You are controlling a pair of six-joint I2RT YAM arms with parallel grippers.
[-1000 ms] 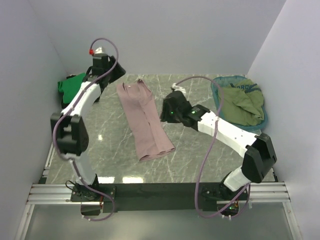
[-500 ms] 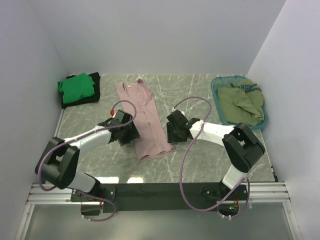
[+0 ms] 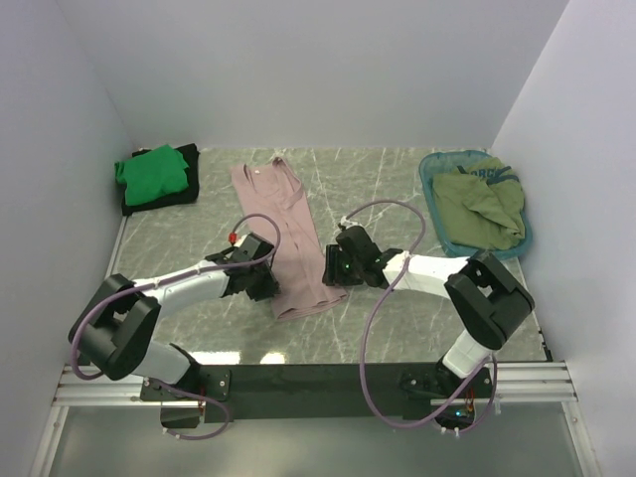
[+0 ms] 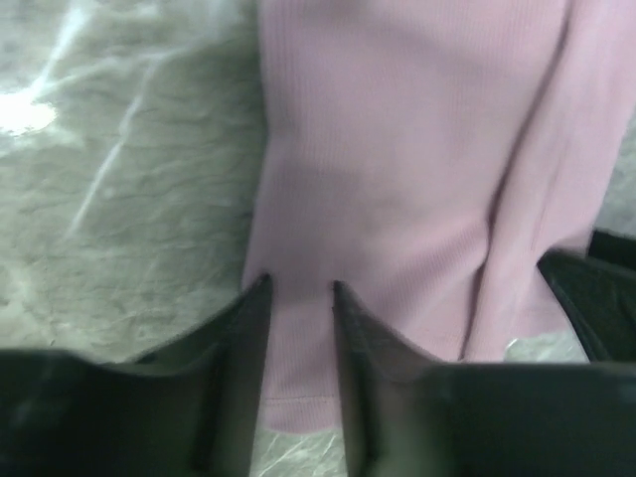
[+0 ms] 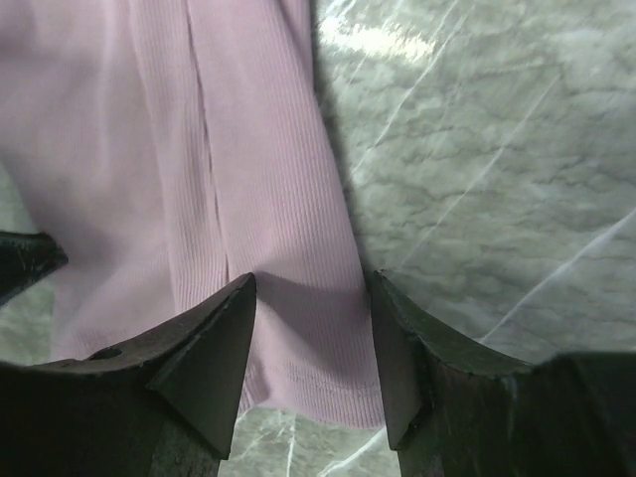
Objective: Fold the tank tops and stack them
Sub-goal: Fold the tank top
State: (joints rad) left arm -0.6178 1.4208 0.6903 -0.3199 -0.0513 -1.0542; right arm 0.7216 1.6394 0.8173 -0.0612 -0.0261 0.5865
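Note:
The dusty pink tank top lies folded lengthwise in a long strip on the marble table. My left gripper is low at its near left corner. In the left wrist view its jaws stand slightly apart, with flat pink cloth and its hem between them. My right gripper is at the near right corner, part open over the pink hem. The bright green top lies on the black top at the far left. The olive top lies in the basket.
The teal oval basket stands at the far right by the wall. White walls close in the table on three sides. The two grippers are close together across the pink strip; the right one's finger shows in the left wrist view.
My left arm has swung from the far-left stack down to the pink top's near left corner. My right gripper has dropped to the near right corner. The pink top has not moved.

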